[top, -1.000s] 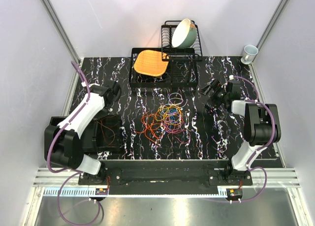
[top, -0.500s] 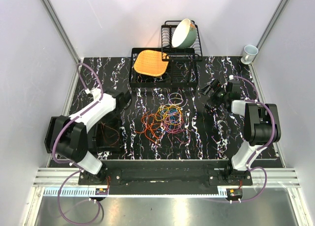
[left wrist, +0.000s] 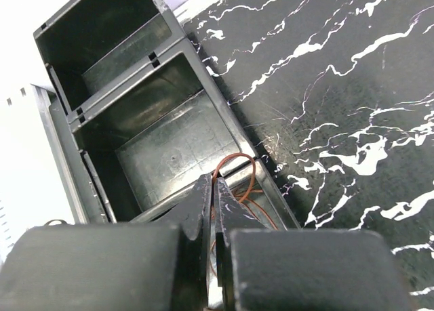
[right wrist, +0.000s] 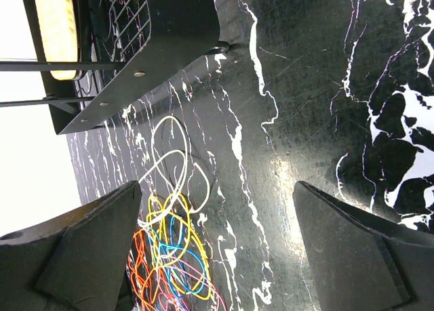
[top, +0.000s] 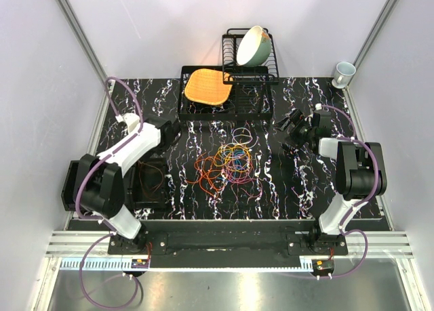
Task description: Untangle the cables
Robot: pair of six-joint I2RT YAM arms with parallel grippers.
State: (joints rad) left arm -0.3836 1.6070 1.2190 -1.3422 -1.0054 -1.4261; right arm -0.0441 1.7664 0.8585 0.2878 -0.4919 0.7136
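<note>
ok so near to far from the top cam: closest on the desk (top: 271, 189), over by the left arm's base, there's a black bin (top: 165, 189) w/ compartments, and a few orange wire loops (top: 144, 182) are lying inside it. Left wrist cam looks down into that bin (left wrist: 156, 57) and you can see one orange loop (left wrist: 237, 172) curled in the compartment nearest the lens. The left claw (left wrist: 212, 183) is pressed together, tips touching. The loop runs right behind the tips, so tbh can't tell if it's got any wire pinched or is just hanging above it. Next out, abt mid-desk, is the main tangle of cables (top: 227, 163): orange-red mostly on its left half, yellow/blue/purple bunched on the right, a couple of purple loops trailing off the near side. Both claws are apart from it. From above, the left claw (top: 171, 129) sits past the bin's far end, left of the tangle. The right claw (top: 290, 126) is off to the tangle's right and a bit further back. On the right wrist cam the right claw (right wrist: 224, 257) has its fingers (right wrist: 88, 257) spread wide over bare desk, w/ the cables (right wrist: 169, 257) ahead of it and some pale-looking loops (right wrist: 173, 155) reaching toward the tray (right wrist: 183, 19). Furthest back: that black tray (top: 182, 94) w/ an orange plate (top: 207, 86) on it, a dish rack (top: 254, 97) holding a tilted bowl (top: 252, 45), and a cup (top: 344, 72) in the far right corner.
</note>
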